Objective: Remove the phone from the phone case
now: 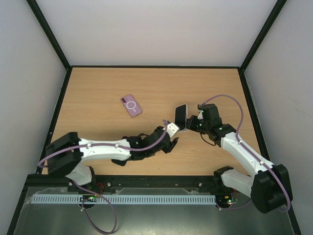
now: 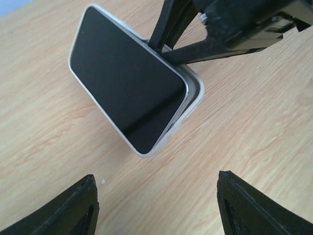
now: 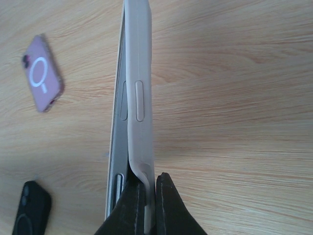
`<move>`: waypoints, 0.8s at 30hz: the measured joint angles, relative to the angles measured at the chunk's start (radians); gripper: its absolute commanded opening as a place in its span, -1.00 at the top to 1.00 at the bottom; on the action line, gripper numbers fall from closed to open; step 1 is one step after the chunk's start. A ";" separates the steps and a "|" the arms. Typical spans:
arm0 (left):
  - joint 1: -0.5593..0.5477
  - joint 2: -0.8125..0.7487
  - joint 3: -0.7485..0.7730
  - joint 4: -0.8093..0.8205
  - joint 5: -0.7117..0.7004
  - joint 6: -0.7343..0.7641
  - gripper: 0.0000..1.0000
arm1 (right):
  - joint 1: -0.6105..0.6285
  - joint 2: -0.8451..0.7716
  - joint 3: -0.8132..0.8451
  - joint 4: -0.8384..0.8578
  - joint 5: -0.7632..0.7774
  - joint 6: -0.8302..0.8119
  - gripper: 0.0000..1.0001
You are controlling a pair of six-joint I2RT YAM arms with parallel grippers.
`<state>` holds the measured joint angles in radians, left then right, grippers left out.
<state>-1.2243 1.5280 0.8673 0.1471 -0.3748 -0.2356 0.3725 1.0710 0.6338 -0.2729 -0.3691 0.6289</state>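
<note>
A phone with a black screen (image 2: 124,78) sits in a white case (image 2: 194,94), held up above the table. In the top view the phone (image 1: 181,115) is between the two arms. My right gripper (image 1: 190,123) is shut on the case's edge. In the right wrist view its fingers (image 3: 166,205) pinch the white case (image 3: 139,73), and the phone's silver side (image 3: 116,147) has come away from the case at that end. My left gripper (image 2: 156,196) is open and empty, just short of the phone's lower corner. It also shows in the top view (image 1: 171,137).
A pink case with a white ring (image 1: 131,105) lies flat at the table's left middle, also in the right wrist view (image 3: 43,73). A black case (image 3: 29,208) lies under my left arm. Black-framed walls enclose the wooden table (image 1: 98,88).
</note>
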 measured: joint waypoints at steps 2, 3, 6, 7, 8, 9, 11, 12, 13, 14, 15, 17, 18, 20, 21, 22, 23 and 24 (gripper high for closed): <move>-0.011 0.049 0.032 0.002 -0.043 0.050 -0.31 | 0.000 0.015 0.005 -0.017 0.035 0.005 0.96; -0.013 0.066 0.043 0.004 -0.057 0.068 -0.30 | 0.000 0.019 0.005 -0.022 0.052 0.005 0.96; -0.016 0.118 0.083 0.014 -0.098 0.127 -0.24 | 0.000 0.026 0.005 -0.039 0.092 0.008 0.96; -0.016 0.132 0.095 0.022 -0.109 0.145 -0.22 | 0.000 0.029 0.005 -0.040 0.101 0.009 0.96; -0.016 0.145 0.105 0.031 -0.121 0.163 -0.22 | 0.000 0.031 0.005 -0.040 0.108 0.011 0.96; -0.016 0.155 0.112 0.042 -0.130 0.178 -0.22 | 0.000 0.033 0.005 -0.040 0.113 0.013 0.96; -0.016 0.170 0.117 0.064 -0.145 0.208 -0.23 | 0.000 0.042 0.005 -0.040 0.116 0.016 0.96; -0.016 0.174 0.117 0.074 -0.151 0.222 -0.24 | 0.000 0.047 0.005 -0.040 0.118 0.017 0.96; -0.016 0.180 0.117 0.087 -0.155 0.238 -0.25 | 0.000 0.053 0.005 -0.040 0.119 0.019 0.96; -0.016 0.183 0.117 0.097 -0.158 0.250 -0.27 | 0.000 0.058 0.005 -0.039 0.119 0.021 0.96; -0.016 0.186 0.117 0.107 -0.161 0.260 -0.28 | 0.000 0.064 0.005 -0.039 0.119 0.023 0.96; -0.016 0.197 0.117 0.134 -0.167 0.284 -0.28 | 0.000 0.077 0.005 -0.038 0.120 0.026 0.96; -0.016 0.203 0.116 0.148 -0.169 0.298 -0.28 | 0.000 0.084 0.005 -0.038 0.121 0.027 0.96; -0.016 0.220 0.116 0.173 -0.172 0.319 -0.26 | 0.000 0.100 0.005 -0.036 0.121 0.028 0.96; -0.016 0.230 0.116 0.186 -0.172 0.333 -0.25 | 0.000 0.110 0.005 -0.036 0.121 0.029 0.96; -0.016 0.240 0.116 0.198 -0.172 0.342 -0.24 | 0.000 0.121 0.005 -0.036 0.121 0.030 0.96; -0.016 0.250 0.116 0.208 -0.171 0.352 -0.23 | 0.000 0.132 0.005 -0.035 0.121 0.031 0.96; -0.016 0.261 0.116 0.217 -0.171 0.363 -0.23 | 0.000 0.143 0.005 -0.035 0.121 0.031 0.96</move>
<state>-1.2404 1.7889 0.9836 0.3637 -0.5457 0.1276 0.3725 1.2144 0.6392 -0.3084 -0.2485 0.6598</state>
